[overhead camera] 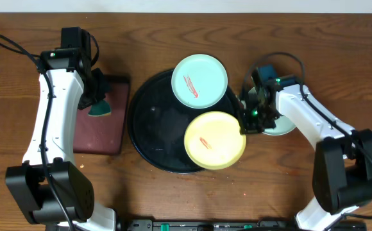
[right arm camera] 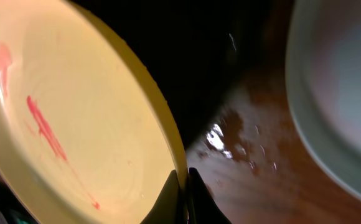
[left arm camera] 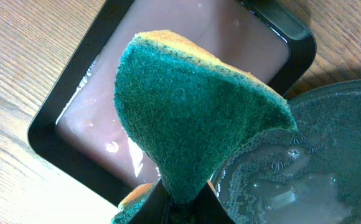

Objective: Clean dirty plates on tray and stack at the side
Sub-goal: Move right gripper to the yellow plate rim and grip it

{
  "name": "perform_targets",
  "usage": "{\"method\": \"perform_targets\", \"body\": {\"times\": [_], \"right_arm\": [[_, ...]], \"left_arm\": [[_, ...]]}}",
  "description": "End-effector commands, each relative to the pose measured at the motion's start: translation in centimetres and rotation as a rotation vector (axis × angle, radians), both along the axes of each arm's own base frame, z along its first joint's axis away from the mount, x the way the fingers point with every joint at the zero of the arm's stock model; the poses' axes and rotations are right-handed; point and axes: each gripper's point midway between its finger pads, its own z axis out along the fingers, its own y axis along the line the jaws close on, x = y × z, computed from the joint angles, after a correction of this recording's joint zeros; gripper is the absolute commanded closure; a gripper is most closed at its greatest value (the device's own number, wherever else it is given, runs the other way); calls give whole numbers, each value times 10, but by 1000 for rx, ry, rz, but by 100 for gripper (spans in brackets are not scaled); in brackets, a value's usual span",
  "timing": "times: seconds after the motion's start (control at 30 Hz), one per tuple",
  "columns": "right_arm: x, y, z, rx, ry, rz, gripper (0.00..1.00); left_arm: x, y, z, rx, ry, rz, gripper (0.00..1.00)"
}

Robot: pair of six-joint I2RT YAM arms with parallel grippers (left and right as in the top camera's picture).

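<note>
two red-smeared: aqua plate (overhead camera: 199, 80) is lying on tray, yellow plate (overhead camera: 215, 140) is held up over its edge
third plate (overhead camera: 280, 131): is sitting on table (overhead camera: 173, 199), beside tray
right gripper (right arm camera: 183, 190): is pinching yellow plate's rim
left gripper (left arm camera: 180, 208): is clamping green sponge (left arm camera: 187, 106) above rectangular tray (left arm camera: 78, 68)

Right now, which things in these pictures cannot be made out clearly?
Far-right pale aqua round plate: overhead, the right arm covers most; right wrist view blurs and crops it.
Left gripper: left wrist view, the green sponge covers nearly all of it.
Rectangular black-rimmed tray: overhead, the left arm covers its left edge.
</note>
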Motion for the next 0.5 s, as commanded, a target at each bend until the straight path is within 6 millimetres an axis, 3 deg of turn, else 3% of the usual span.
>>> {"method": "perform_targets", "body": {"times": [0.0,0.13,0.47], "right_arm": [[14,35,28,66,-83,-48,99],[19,70,15,13,-140,-91,99],[9,122,-11,-69,-227,-88,99]], "left_arm": [[2,4,6,16,-15,-2,92],[1,4,5,16,-13,-2,93],[-2,4,1,15,1,-2,92]]}}
